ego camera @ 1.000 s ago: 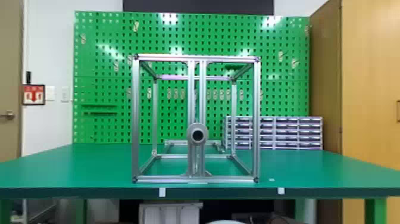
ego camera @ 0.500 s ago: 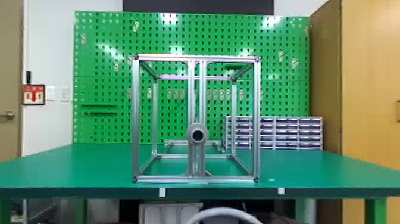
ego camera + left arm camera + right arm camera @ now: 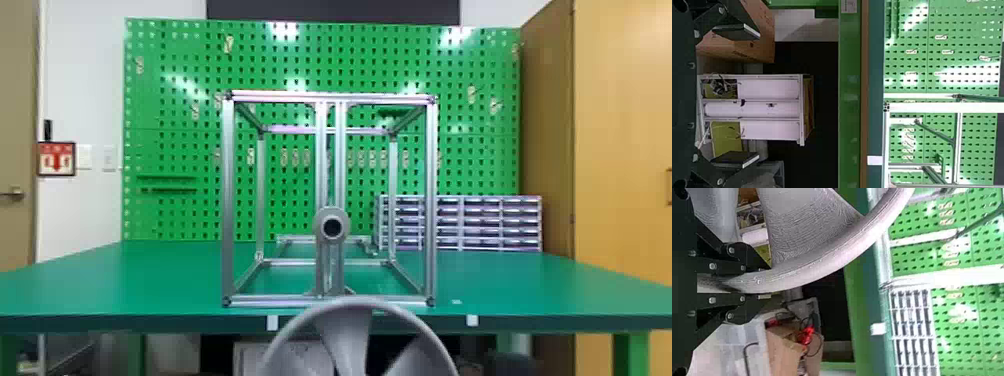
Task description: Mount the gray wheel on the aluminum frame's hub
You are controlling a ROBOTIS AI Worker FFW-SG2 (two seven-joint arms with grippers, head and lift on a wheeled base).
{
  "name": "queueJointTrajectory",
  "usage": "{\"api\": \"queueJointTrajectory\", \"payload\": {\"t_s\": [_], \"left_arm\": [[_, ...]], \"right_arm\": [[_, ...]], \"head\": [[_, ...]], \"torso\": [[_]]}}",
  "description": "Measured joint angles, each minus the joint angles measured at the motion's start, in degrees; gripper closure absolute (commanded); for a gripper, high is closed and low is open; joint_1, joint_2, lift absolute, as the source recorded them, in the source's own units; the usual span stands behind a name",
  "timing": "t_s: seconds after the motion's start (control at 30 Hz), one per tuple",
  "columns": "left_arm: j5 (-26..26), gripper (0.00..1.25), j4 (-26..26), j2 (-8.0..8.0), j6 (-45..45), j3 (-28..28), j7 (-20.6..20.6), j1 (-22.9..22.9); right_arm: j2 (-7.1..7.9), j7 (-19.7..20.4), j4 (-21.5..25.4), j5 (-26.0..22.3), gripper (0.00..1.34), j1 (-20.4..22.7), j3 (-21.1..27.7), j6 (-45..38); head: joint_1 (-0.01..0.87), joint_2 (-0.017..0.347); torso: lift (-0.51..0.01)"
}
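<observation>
Beyond me stands one green pegboard [image 3: 175, 112], at the far side of one green table [image 3: 100, 280]. On the table sits one aluminum frame [image 3: 320, 175], with two uprights side by side in the middle of its near face. One drawer cabinet [image 3: 480, 220] stands far right.

My one gray wheel [image 3: 345, 340] is upright at the table's near edge, lower than the hub and slightly right of it. Its spoked face is toward my head, its axle line running roughly near to far.

My right wrist view shows what the head view leaves to the touch: my right gripper [image 3: 766, 283] pinching the rim between two fingers. My left wrist view shows my left gripper [image 3: 758, 96] spread wide, holding nothing. The one hub [image 3: 332, 214] points its round bore nearward.
</observation>
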State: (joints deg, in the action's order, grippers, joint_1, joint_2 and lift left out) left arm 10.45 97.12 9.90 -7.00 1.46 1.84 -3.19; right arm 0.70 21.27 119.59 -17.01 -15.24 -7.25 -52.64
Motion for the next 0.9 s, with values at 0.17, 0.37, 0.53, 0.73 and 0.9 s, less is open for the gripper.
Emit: {"api": "queueJointTrajectory", "payload": {"t_s": [0.17, 0.37, 0.53, 0.73, 0.9], "left_arm": [[-0.1, 0.20, 0.0, 0.36, -0.5, 0.4, 0.0, 0.1], [-0.5, 0.20, 0.0, 1.01, -1.7, 1.3, 0.0, 0.3], [-0.8, 0.21, 0.0, 1.75, -2.5, 2.0, 0.0, 0.3], [-0.8, 0.21, 0.0, 2.52, -3.0, 2.7, 0.0, 0.3], [-0.7, 0.21, 0.0, 3.09, -3.2, 3.0, 0.0, 0.2]], "right_arm": [[-0.22, 0.0, 1.6, -0.7, 1.11, -4.4, -0.4, -5.3], [-0.60, 0.0, 2.1, -1.4, 1.11, -9.1, -0.7, -8.1], [-0.69, 0.0, 2.3, -1.3, 1.11, -12.7, -1.3, -9.7], [-0.71, 0.0, 2.6, -0.8, 1.11, -15.8, -2.0, -9.0], [-0.71, 0.1, 3.2, -0.4, 1.11, -17.6, -1.3, -8.1]], "head": [[-0.005, 0.006], [-0.005, 0.006], [-0.005, 0.006], [-0.005, 0.006], [-0.005, 0.006]], "torso": [[-0.499], [-0.499], [-0.499], [-0.499], [-0.499]]}}
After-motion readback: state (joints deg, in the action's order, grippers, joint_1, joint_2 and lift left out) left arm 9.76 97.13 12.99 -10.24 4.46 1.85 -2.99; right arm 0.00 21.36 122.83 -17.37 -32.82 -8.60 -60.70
